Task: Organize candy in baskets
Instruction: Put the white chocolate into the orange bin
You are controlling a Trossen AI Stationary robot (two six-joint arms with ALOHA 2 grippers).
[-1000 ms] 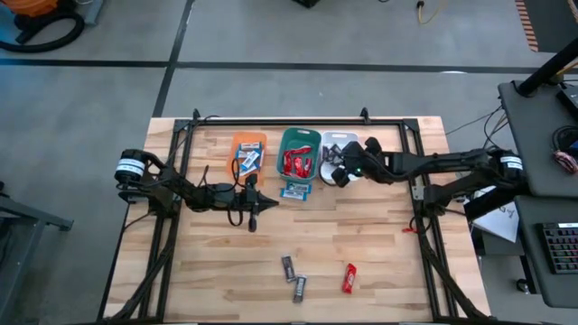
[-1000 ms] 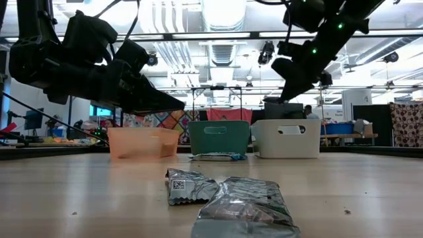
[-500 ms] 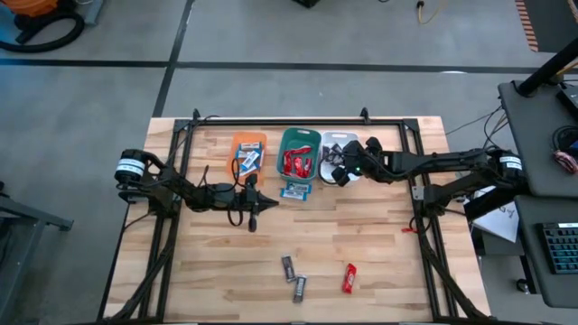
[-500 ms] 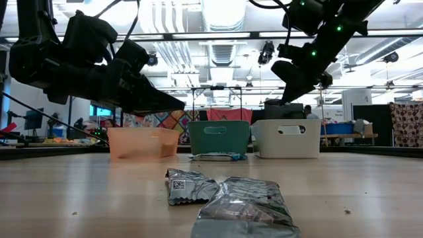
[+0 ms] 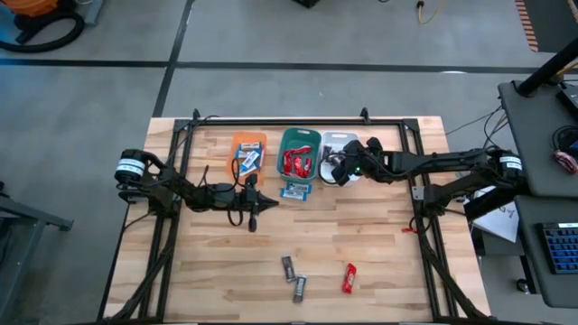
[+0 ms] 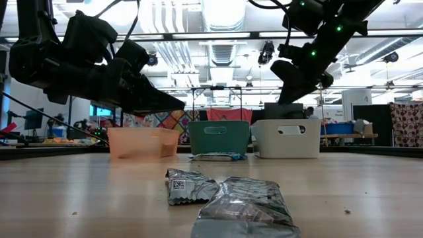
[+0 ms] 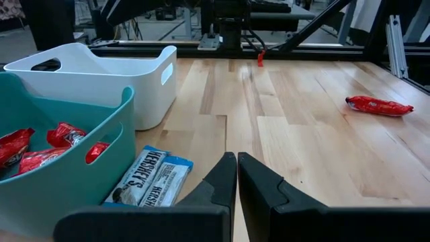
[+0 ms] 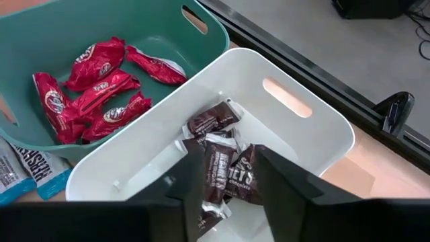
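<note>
Three baskets stand in a row at the far side: orange (image 5: pixel 247 152), teal (image 5: pixel 298 153) with red candy (image 8: pixel 94 84), and white (image 5: pixel 336 144) with dark candy (image 8: pixel 225 144). My right gripper (image 8: pixel 228 178) hangs open over the white basket (image 8: pixel 302 101), with one dark bar (image 8: pixel 216 168) upright between its fingers on the pile. My left gripper (image 7: pixel 236 175) is shut and holds nothing. It hovers above the table in front of the orange basket (image 6: pixel 142 142). Blue-and-white candy (image 7: pixel 149 176) lies on the table in front of the teal basket. My right gripper comes from above, its open fingers on either side of the dark bar (image 8: pixel 216 168) in the white basket. Whether either finger touches the bar, I cannot tell.
Two dark bars (image 5: pixel 287 267) (image 5: pixel 299 288) and a red one (image 5: pixel 349 278) lie near the table's front edge. Blue-and-white candy (image 5: pixel 248 161) shows in the orange basket. A black frame (image 5: pixel 298 120) runs along the table's far edge and sides.
</note>
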